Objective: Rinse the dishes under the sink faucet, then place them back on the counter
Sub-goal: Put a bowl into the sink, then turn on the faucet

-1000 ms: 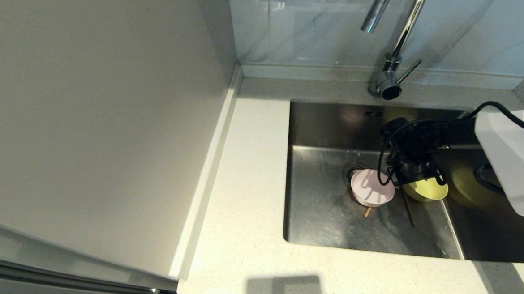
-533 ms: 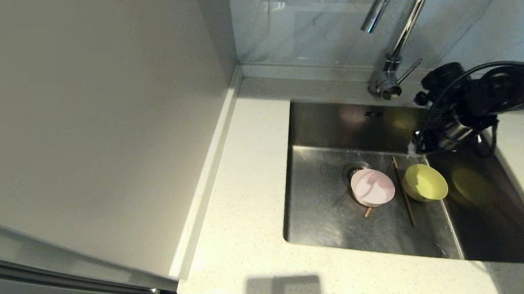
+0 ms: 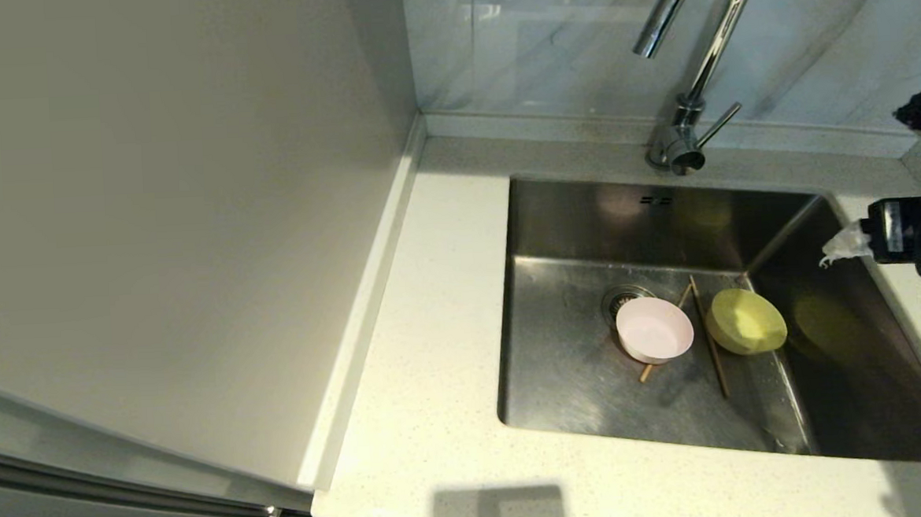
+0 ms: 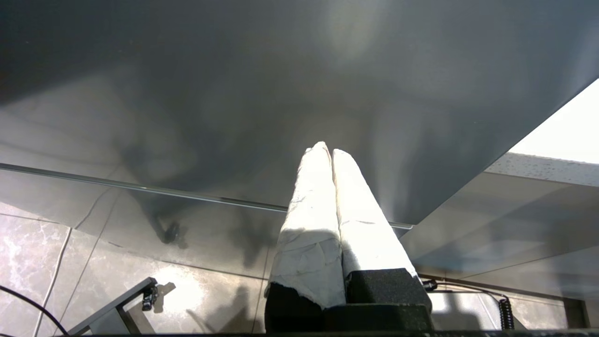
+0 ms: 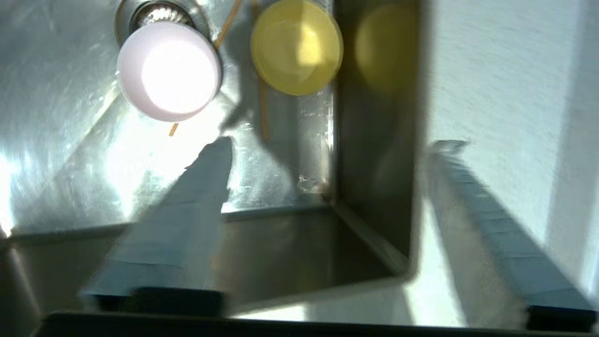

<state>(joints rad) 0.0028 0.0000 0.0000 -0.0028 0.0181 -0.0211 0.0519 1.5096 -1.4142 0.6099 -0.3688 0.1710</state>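
A pale pink bowl (image 3: 655, 340) sits on the sink (image 3: 569, 379) floor beside the drain (image 3: 619, 300). The yellow bowl (image 3: 746, 321) rests to its right, tilted near the sink's right wall. One chopstick (image 3: 709, 340) lies between the bowls; the other chopstick (image 3: 646, 372) pokes out from under the pink bowl. My right gripper (image 3: 838, 248) hovers over the sink's right rim, open and empty. In the right wrist view the pink bowl (image 5: 168, 70) and yellow bowl (image 5: 297, 47) lie beyond the right gripper (image 5: 334, 142). The left gripper (image 4: 327, 150) is shut, parked below the counter.
The chrome faucet (image 3: 694, 57) rises behind the sink with its lever (image 3: 717, 125) pointing right; no water runs. Off-white counter (image 3: 433, 331) surrounds the sink on the left and front. A tall pale panel (image 3: 151, 227) fills the left side.
My right gripper was down at the yellow bowl a second ago. It has opened, lifted out of the sink and swung back to the right rim. Both bowls stayed in the sink.
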